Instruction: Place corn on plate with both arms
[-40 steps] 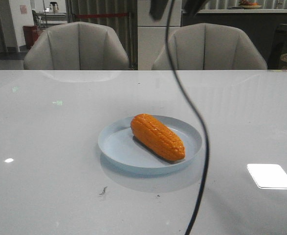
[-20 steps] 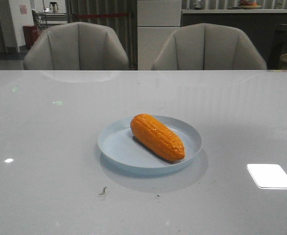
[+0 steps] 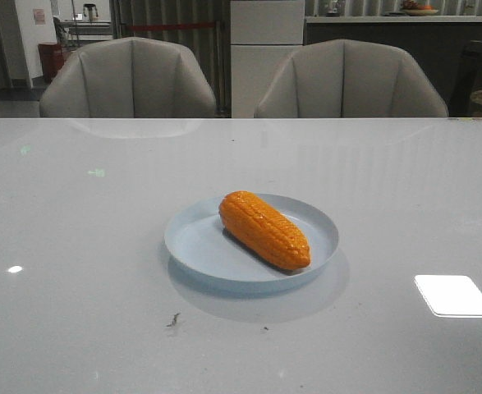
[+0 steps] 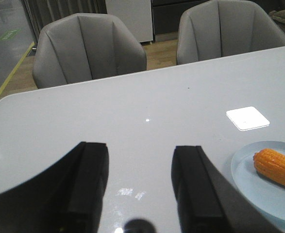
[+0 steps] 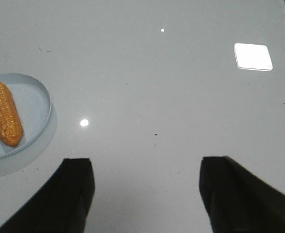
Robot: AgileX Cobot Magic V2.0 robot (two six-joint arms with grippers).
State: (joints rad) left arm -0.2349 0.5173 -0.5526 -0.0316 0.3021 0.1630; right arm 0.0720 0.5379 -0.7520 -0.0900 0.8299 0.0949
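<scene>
The orange corn (image 3: pixel 265 230) lies on the pale blue plate (image 3: pixel 193 242) in the middle of the table, tilted from back left to front right. It also shows in the left wrist view (image 4: pixel 277 168) on the plate (image 4: pixel 251 182) and in the right wrist view (image 5: pixel 4 113) on the plate (image 5: pixel 35 104). My left gripper (image 4: pixel 141 150) is open and empty, over bare table to the left of the plate. My right gripper (image 5: pixel 144 165) is open and empty, over bare table to the right of the plate. Neither arm shows in the front view.
Two grey chairs (image 3: pixel 130 78) (image 3: pixel 351 78) stand behind the table's far edge. A bright square light reflection (image 3: pixel 454 295) lies on the glossy table at the front right.
A dark arm part and black cable that hung across the front view a second ago have left it. The corn and plate have not moved.
</scene>
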